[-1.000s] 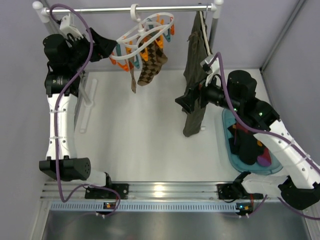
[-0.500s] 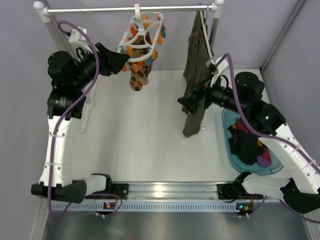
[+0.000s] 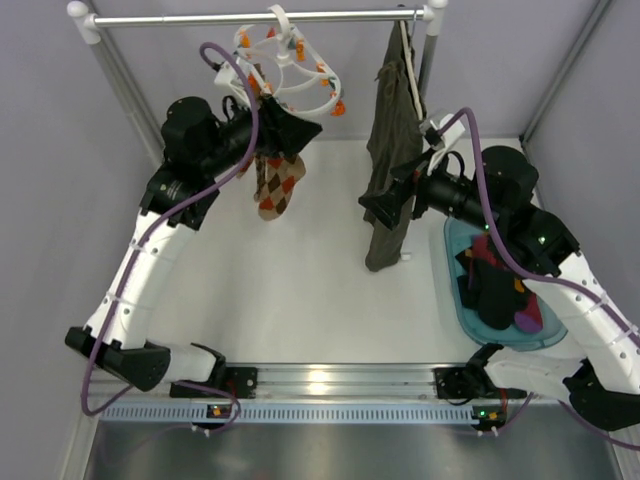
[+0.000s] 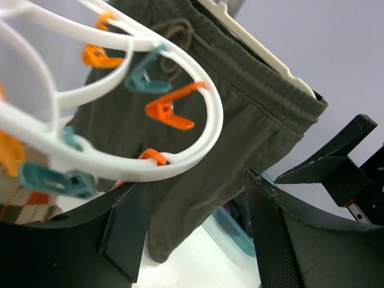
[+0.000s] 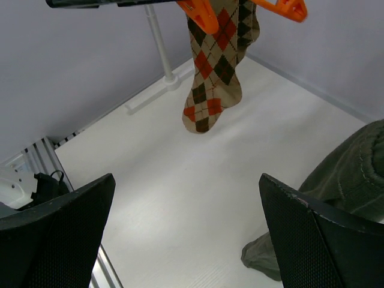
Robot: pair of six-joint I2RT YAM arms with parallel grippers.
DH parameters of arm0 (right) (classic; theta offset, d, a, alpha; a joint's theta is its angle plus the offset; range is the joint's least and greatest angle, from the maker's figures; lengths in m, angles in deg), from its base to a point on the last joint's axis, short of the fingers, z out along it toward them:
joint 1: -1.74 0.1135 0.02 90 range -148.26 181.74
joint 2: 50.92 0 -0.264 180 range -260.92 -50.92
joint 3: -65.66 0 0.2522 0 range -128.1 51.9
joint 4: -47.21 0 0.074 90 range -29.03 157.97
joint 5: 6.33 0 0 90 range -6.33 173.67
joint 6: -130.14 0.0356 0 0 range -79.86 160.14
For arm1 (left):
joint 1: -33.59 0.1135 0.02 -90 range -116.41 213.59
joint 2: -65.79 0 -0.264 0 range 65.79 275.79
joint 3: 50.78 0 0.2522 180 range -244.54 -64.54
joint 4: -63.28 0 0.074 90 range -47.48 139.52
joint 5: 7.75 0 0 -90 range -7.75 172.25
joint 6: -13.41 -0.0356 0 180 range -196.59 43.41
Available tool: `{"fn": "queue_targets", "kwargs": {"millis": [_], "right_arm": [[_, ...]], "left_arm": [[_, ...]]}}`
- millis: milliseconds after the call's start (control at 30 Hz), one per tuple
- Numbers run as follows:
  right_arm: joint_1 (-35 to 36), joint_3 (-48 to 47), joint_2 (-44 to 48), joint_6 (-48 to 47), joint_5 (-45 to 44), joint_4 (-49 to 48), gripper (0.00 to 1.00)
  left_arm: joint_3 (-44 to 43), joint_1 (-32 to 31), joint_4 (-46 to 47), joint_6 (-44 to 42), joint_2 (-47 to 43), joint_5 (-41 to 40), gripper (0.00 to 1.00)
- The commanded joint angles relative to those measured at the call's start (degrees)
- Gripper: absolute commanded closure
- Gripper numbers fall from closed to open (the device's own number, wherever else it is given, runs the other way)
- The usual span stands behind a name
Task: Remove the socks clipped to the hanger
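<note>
The fingers of the left gripper are spread in the top view and close on nothing. They sit just under the near rim of the hanger, which hooks over the rail. The argyle socks dangle from the hanger below and to the far side of those fingers. The right gripper is likewise spread and empty, its fingers just beside the olive garment. Behind that wrist, well apart from the fingers, a teal bin holds loose socks, mostly black with some orange and purple.

From the left wrist, the two black fingers stand wide apart with nothing between their pads. The hanger's white rim arcs just above the gap, closest to the lower-left finger, and an orange clip and a teal clip hang from it. A corner of the argyle socks shows outside that same finger. Beyond the gap hangs the olive garment. Past the other finger, the right gripper's black fingers point this way.

From the right wrist, the fingers are far apart and empty. Well ahead of the gap, the argyle socks hang clipped by orange clips above the white table, with the stand's post behind them. The olive garment lies just beside the right-side finger.
</note>
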Motion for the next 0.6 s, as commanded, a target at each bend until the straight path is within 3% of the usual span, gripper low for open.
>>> {"fn": "queue_targets", "kwargs": {"millis": [0,233,567], "right_arm": [[-0.5,-1.1,1.5,-0.2,-0.2,-2.2,0.00],[-0.5,-0.4,2.9,-0.5,0.6,-2.5,0.00],[-0.5,1.7,5.2,-0.1,0.7,-2.9,0.01]], "left_arm": [[-4.0,-3.1,3.4,-1.6,1.9,-2.1,0.34],[-7.9,-6.6,3.4,-3.0,6.4,-3.2,0.33],[-18.1,-7.0,3.3,-4.2,15.8,0.8,0.30]]}}
